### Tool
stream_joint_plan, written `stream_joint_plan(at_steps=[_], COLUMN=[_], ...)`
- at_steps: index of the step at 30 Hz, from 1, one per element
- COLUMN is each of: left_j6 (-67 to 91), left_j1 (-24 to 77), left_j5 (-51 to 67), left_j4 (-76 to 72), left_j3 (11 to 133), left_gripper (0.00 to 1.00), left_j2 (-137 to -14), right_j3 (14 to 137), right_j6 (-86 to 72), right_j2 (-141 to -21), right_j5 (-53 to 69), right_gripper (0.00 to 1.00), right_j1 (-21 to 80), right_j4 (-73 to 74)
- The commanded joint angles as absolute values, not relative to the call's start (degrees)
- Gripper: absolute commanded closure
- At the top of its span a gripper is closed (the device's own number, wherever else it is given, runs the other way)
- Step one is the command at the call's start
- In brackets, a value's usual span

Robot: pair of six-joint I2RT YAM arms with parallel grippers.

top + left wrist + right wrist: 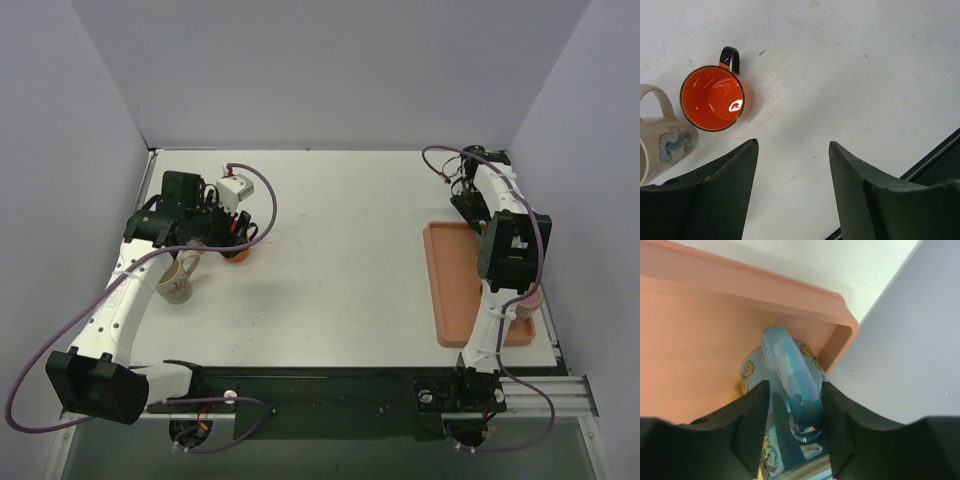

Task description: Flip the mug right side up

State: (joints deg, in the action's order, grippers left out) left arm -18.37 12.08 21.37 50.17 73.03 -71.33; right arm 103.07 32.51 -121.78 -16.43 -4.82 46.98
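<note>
Mug [790,370] handle between right tool's closing fingers, in pink tray [700,340], left tool [792,147] open

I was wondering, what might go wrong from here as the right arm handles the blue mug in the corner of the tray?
1. The right gripper is closing on only the glossy, rounded handle of the blue mug, so the mug may swivel or slip when lifted.
2. The mug sits tight in a corner of the tray; turning it there could knock the rim and shift the tray.
</note>
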Motion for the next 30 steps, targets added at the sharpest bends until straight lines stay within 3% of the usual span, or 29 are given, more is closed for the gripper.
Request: stream_joint_plan(at_steps=[1, 4, 6, 16, 22, 30], left_j6=[-18.11, -18.11, -18.19, -18.28, -18.19, -18.1], left_j1=[12.3, 12.31, 12.3, 12.3, 12.3, 12.39], left_j5=[22.76, 22.76, 22.85, 23.73, 24.26, 26.62], left_j4=[48.43, 48.34, 48.25, 47.64, 47.37, 46.76], left_j3=[73.3, 73.13, 73.04, 72.86, 72.6, 72.07], left_gripper=[0.32, 0.32, 0.32, 0.32, 0.31, 0.29], left_j2=[-71.54, -71.37, -71.28, -70.49, -69.26, -68.29], right_j3=[103.89, 103.71, 103.62, 101.25, 86.25, 82.01], right_j6=[32.43, 32.7, 32.96, 32.52, 33.22, 26.47], right_j2=[-122.26, -122.17, -121.56, -109.96, -97.4, -89.5], right_j5=[-13.36, -12.75, -11.0, -2.48, 7.11, 12.65], right_gripper=[0.67, 0.82, 0.99, 1.0, 1.0, 1.0], right_j1=[-4.31, -4.48, -4.39, -2.81, -3.25, -2.9], right_j4=[50.54, 50.71, 50.89, 49.14, 36.15, 29.73])
